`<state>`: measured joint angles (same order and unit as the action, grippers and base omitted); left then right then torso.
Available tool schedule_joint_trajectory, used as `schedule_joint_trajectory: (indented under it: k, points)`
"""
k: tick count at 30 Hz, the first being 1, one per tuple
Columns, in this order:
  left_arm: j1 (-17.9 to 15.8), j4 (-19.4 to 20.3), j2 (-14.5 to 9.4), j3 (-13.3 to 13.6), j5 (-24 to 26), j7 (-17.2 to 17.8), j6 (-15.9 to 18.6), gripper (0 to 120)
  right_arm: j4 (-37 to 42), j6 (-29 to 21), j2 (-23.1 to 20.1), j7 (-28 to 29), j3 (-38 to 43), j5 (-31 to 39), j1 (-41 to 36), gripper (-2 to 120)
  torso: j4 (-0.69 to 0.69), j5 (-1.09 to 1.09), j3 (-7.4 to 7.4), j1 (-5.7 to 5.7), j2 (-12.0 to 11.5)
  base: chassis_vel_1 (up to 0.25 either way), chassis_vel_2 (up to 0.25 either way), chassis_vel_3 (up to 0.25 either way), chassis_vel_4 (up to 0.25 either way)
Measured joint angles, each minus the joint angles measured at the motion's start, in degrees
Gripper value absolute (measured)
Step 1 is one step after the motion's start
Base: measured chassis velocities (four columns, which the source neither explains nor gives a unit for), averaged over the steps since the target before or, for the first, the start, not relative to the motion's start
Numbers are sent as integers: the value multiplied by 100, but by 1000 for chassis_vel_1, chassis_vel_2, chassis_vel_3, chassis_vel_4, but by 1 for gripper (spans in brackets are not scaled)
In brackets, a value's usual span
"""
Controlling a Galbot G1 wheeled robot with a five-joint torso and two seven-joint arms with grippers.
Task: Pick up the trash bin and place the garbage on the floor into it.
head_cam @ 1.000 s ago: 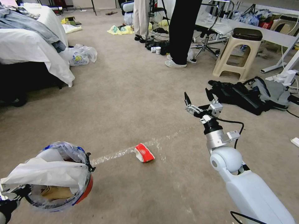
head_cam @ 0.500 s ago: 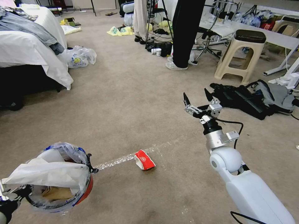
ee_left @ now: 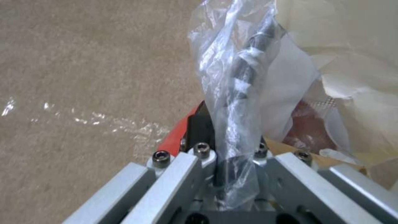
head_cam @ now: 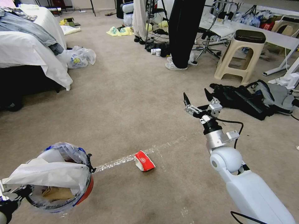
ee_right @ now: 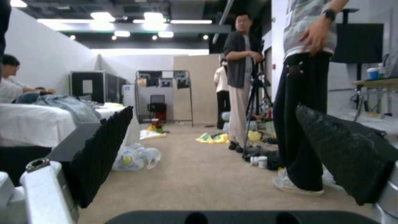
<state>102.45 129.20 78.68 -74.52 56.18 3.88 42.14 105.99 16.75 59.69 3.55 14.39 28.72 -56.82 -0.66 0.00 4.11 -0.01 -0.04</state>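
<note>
A robotics test room dressed as a bedroom: white-sheeted bed (head_cam: 28,49) on beige carpet (head_cam: 124,102) taped with whitish lines (head_cam: 118,160), beside camera tripods (ee_right: 257,102), a beige plastic stool (head_cam: 241,53) and white work desks (head_cam: 274,35).

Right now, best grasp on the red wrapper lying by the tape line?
Probably from above with the open right gripper: the red wrapper lies flat and crushed on the floor. Span its narrow width, across the long edges; the surrounding carpet looks unobstructed.
</note>
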Motion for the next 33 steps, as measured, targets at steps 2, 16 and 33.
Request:
schedule_joint_trajectory:
  k: [2,16,33]
  points:
    - [6,5,4,-11,3,0,0,1,-21,-49,-29,1,-100,7,55,100,0,0,1,0,0,-95,115,73,-95]
    - [-36,94,2,15,12,34,0,1,515,-3073,-764,1368,-1386,1617,252,100,-3,-2,0,0,0,-12,19,14,-16]
    - [-18,104,79,15,41,45,0,1,-1368,-5523,237,2423,-3727,3157,1950,100,0,0,1,0,0,0,0,0,0]
